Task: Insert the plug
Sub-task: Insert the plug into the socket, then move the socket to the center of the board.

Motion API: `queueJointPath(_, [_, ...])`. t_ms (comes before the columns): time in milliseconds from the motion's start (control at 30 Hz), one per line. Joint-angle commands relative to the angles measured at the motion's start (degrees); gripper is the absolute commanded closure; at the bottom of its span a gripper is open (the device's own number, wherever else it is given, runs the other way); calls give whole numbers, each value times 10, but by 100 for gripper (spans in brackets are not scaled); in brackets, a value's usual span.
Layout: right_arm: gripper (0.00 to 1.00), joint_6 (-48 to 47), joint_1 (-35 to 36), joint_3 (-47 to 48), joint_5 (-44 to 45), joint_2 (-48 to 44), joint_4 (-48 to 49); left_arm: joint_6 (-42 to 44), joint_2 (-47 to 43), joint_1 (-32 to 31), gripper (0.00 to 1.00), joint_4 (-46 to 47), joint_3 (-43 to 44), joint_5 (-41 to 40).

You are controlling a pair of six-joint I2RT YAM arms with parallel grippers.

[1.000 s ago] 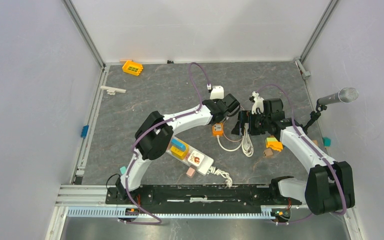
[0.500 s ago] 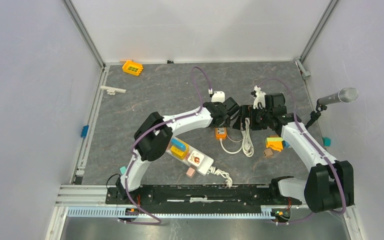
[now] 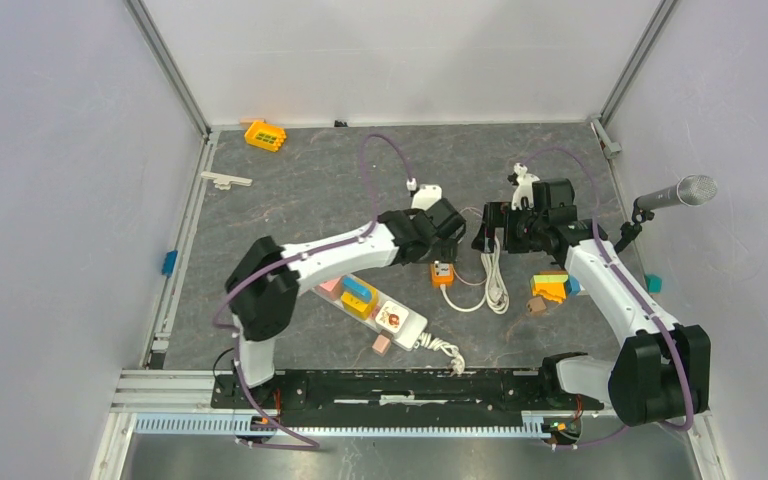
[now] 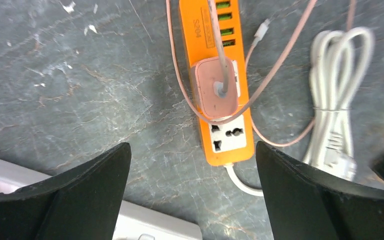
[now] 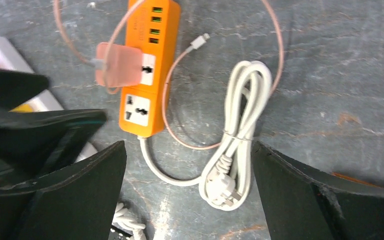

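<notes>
An orange power strip (image 4: 220, 20) lies on the grey table, also in the top view as the orange strip (image 3: 443, 273). A pink plug (image 4: 217, 90) with a thin pink cable (image 4: 280, 55) sits in the strip's upper socket, and the socket below it (image 4: 227, 137) is free. My left gripper (image 4: 192, 146) hangs open just above the strip's cord end, holding nothing. My right gripper (image 5: 188, 147) is open too, over the strip's white cord (image 5: 240, 135). From the right wrist the plug (image 5: 115, 65) stands on the strip (image 5: 152, 35).
A white power strip (image 3: 390, 315) carrying yellow and blue blocks lies near the left arm's elbow. Small blocks (image 3: 548, 287) sit by the right arm. An orange brick (image 3: 264, 134) lies at the far left. A microphone (image 3: 675, 193) juts in from the right wall.
My left gripper has opened, let go of the pink plug and risen. The right gripper has shifted slightly away from me and stayed open.
</notes>
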Motion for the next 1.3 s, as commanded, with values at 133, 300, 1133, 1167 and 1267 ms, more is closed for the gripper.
queueJointPath(133, [2,32,-8,26,169,-15,-47,47,-151,32,0,126,-94,-17])
queueJointPath(300, [2,56,-11,30,209,-12,-51,64,-210,53,0,179,-155,-12])
queueJointPath(1133, [1,113,-13,-5,198,8,-9,108,-324,351,0,174,-261,270])
queueJointPath(1167, [2,114,-13,1,197,14,-9,108,-329,363,0,168,-258,273])
queueJointPath(1267, [2,120,-14,34,173,34,-25,105,-346,396,0,167,-259,288])
